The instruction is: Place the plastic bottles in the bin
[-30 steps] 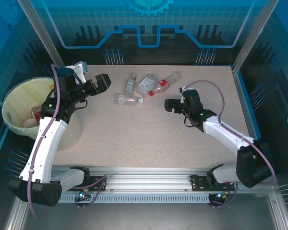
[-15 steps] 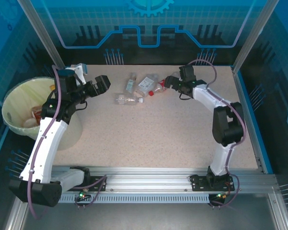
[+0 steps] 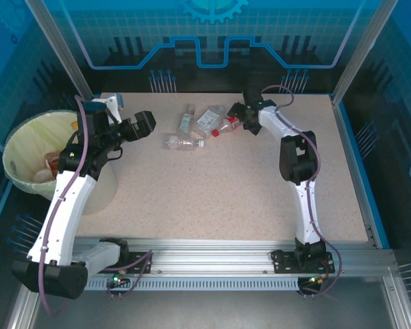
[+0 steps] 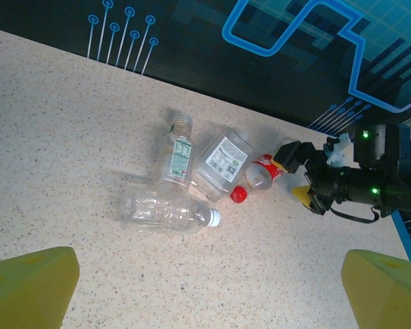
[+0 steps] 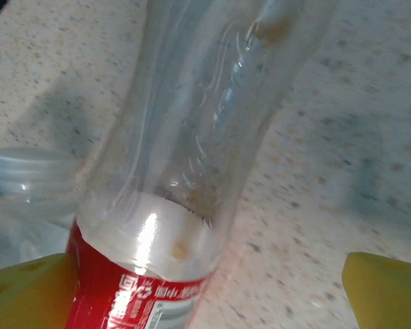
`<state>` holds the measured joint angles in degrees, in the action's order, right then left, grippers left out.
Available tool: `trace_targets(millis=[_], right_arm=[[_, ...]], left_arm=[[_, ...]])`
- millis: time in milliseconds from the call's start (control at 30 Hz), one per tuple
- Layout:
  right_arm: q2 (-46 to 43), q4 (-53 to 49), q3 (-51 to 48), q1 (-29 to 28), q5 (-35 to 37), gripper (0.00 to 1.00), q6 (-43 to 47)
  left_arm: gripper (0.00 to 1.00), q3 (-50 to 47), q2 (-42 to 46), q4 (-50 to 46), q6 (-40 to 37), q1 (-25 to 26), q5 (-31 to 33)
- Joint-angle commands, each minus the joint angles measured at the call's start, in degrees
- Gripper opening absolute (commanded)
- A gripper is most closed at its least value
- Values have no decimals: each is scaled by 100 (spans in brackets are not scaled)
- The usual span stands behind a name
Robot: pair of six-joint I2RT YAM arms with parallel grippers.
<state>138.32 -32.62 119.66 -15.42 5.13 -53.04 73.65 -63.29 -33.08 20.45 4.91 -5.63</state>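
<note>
Several plastic bottles lie clustered at the far middle of the table: a green-label one (image 3: 186, 118) (image 4: 179, 152), a squat clear one (image 3: 209, 118) (image 4: 222, 161), a red-label one with a red cap (image 3: 226, 125) (image 4: 260, 173) (image 5: 192, 171), and a clear white-capped one (image 3: 181, 142) (image 4: 166, 211). My right gripper (image 3: 237, 118) (image 4: 298, 175) (image 5: 209, 295) is open, its yellow fingers (image 5: 387, 288) straddling the red-label bottle's body. My left gripper (image 3: 145, 123) (image 4: 209, 288) hovers open, left of the cluster, holding nothing. The pale yellow-green bin (image 3: 27, 144) stands off the table's left edge.
Inside the bin lie a few dropped bottles (image 3: 51, 164). A blue patterned wall backs the table just behind the cluster. Aluminium posts (image 3: 65, 58) stand at the far corners. The near half of the speckled table (image 3: 219, 199) is bare.
My right arm has swung from mid-table out to the far side and brought its open fingers around the red-label bottle. The left gripper has hardly moved.
</note>
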Motion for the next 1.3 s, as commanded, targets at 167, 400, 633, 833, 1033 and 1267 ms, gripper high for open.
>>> trace_targets(millis=[167,400,633,833,1033,1267], right_arm=[[439,-630,427,-70,65,90,161],[544,-976,723,-100,63,78,734],[-468,-266,-764,-174,-152,60,1439],[-1543,295,-2215,-254,-424,54,1865],[-2507,746,-3440,-419,-415,48,2144],[-3808,1676,-4956,-744,-848,42,2447]], left_arm=[[99,-140,30,-135,-176,32,66],[99,-140,5,-128,-102,32,1],[99,-162,-26,-78,55,37,-246],[99,-246,-117,74,220,37,-394],[99,-236,-236,161,343,72,-641],[99,-278,-342,273,409,259,-973]])
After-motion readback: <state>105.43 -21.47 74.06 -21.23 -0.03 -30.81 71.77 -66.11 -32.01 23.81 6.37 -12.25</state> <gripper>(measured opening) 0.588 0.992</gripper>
